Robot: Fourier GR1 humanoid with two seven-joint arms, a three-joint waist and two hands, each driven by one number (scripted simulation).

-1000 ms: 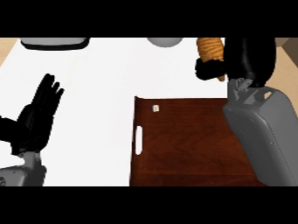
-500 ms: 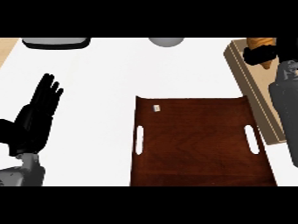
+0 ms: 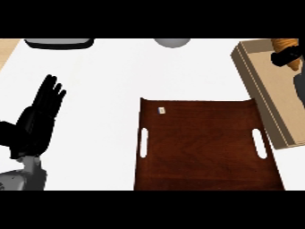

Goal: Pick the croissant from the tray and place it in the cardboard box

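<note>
**Clerk:** Item one, surface?

**Checker:** White table (image 3: 108, 85), with a strip of light wood showing at its upper left corner.

**Clerk:** Item two, the tray?

**Checker:** Dark brown wooden tray (image 3: 204, 147), rectangular, lying flat at centre bottom. One white slot handle along each long side, a small pale tag near its upper left corner. Nothing lies on it.

**Clerk:** Item three, the box?

**Checker:** Tan open-topped cardboard box (image 3: 264, 96), long and narrow, just beside the tray's right edge and angled slightly. Its far end runs to the upper right corner.

**Clerk:** Item four, the task's thing?

**Checker:** Golden-brown croissant (image 3: 285, 46), at the upper right, above the far end of the cardboard box. Only part of it shows; the rest is hidden by fingers.

**Clerk:** Hands?

**Checker:** Black right hand (image 3: 298, 53), on a grey forearm along the right edge, fingers curled round the croissant. Black left hand (image 3: 39, 118), at the left side over the table, fingers straight and pointing up, holding nothing, well apart from the tray.

**Clerk:** Sundries?

**Checker:** Dark grey rounded object (image 3: 59, 43) at the top left edge, and a grey rounded object (image 3: 172, 42) at top centre. Both cut off; kind cannot be told.
</note>
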